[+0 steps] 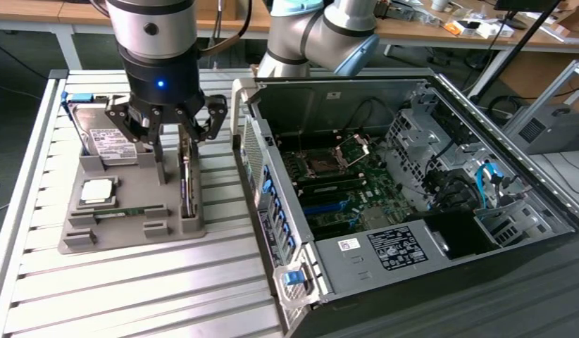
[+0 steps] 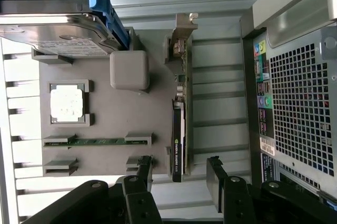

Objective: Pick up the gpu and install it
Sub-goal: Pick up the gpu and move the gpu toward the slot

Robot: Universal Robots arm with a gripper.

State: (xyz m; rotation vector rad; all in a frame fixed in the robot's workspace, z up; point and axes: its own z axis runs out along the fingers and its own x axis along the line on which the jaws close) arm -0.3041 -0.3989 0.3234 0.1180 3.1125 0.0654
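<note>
Two fingers of the gripper [image 1: 177, 134] stood wide apart and empty, one to each side of the gpu [image 1: 186, 179], which stood on its long edge in a slot along the grey holder tray's [image 1: 129, 236] edge on the exterior view's right. The card looked light, thin and stiff but fragile. A gentle pinch across its flat faces at mid-length, away from the metal bracket [image 2: 181, 24] at the tray's far end, seemed the safest hold.

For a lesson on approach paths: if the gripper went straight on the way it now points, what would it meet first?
Probably the gpu, standing on edge in the tray under the gripper, in line between its open jaws. Depth is unclear.
</note>
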